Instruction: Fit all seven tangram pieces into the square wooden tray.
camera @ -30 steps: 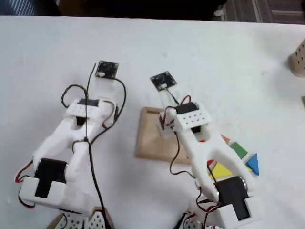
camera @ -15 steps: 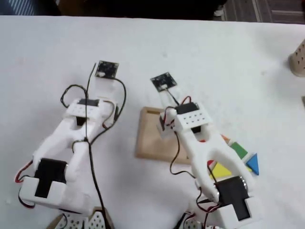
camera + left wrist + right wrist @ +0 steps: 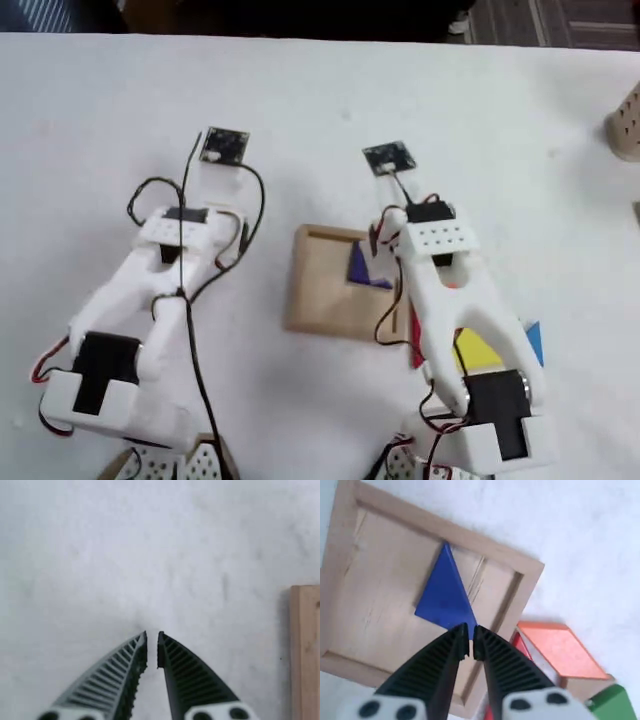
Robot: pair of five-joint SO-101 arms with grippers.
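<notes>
The square wooden tray [image 3: 315,290] lies between the two arms. A blue triangle [image 3: 445,595] lies flat inside it, also visible from above as the blue triangle [image 3: 365,268]. My right gripper [image 3: 470,636] is shut, its tips right at the triangle's corner nearest the loose pieces. Beside the tray rim [image 3: 470,542] lie an orange piece [image 3: 560,650], a red piece [image 3: 520,642] and a green piece [image 3: 615,705]. A yellow piece [image 3: 475,350] and another blue piece [image 3: 532,342] show under the right arm [image 3: 450,300]. My left gripper [image 3: 152,640] is shut over bare white table, with the tray edge [image 3: 306,650] off to one side.
The left arm [image 3: 150,290] rests on the white table left of the tray. A pale perforated object [image 3: 625,125] stands at the table's right edge. Black cables hang from both arms.
The right arm has swung right, off the tray's middle, uncovering the blue triangle now lying in the tray. The left arm has not moved.
</notes>
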